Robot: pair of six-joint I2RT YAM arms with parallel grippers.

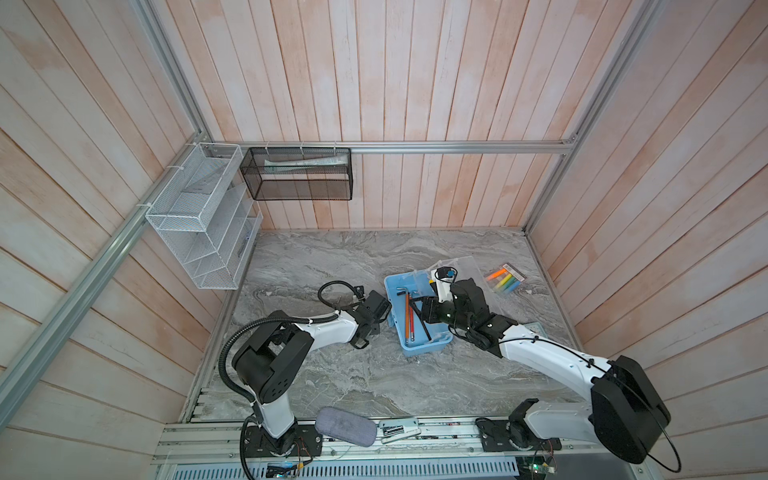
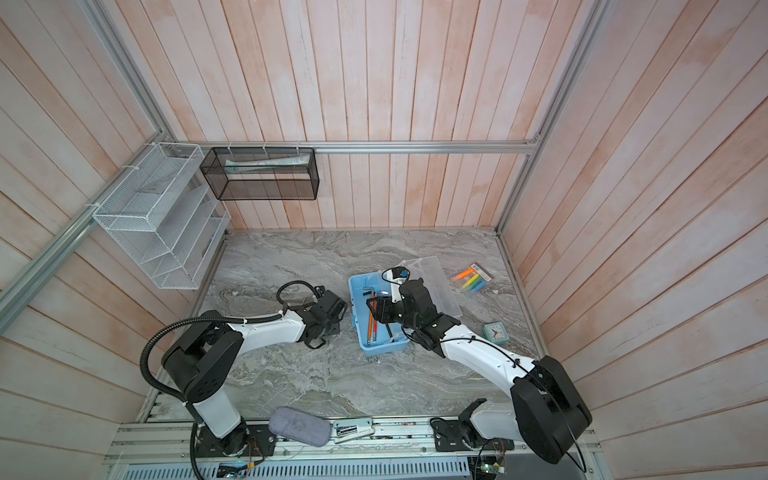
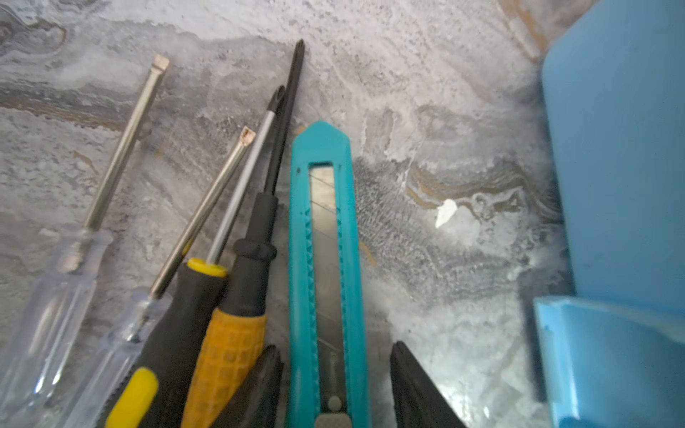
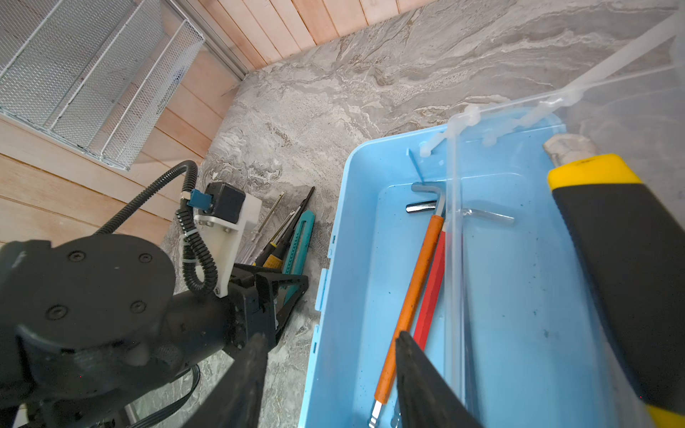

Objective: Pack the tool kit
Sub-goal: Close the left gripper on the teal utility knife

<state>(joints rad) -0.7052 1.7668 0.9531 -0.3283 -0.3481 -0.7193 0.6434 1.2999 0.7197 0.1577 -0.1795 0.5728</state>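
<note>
Straddling teal utility knife [image 3: 326, 259] with open left gripper [image 3: 335, 346], likely for pickup; hovering open right gripper [image 4: 330, 335] at tool box [image 4: 333, 281] wall

You have soft, even light in both top views, with only faint shadows on the bench [image 1: 374, 374] under the arms, and the wide lens bows the wall planks [image 1: 415, 83] outward toward the edges. In the left wrist view the left fingers [image 3: 259, 385] and the clear screwdriver handles [image 3: 48, 315] beside them are out of focus, the shafts beyond are sharper, and a small white glare spot sits on the bench ahead. In the right wrist view the right fingers [image 4: 422, 385] and the yellow-black knife handle [image 4: 622, 278] beside them blur, and the clear lid [image 4: 519, 296] hazes what lies behind it.
</note>
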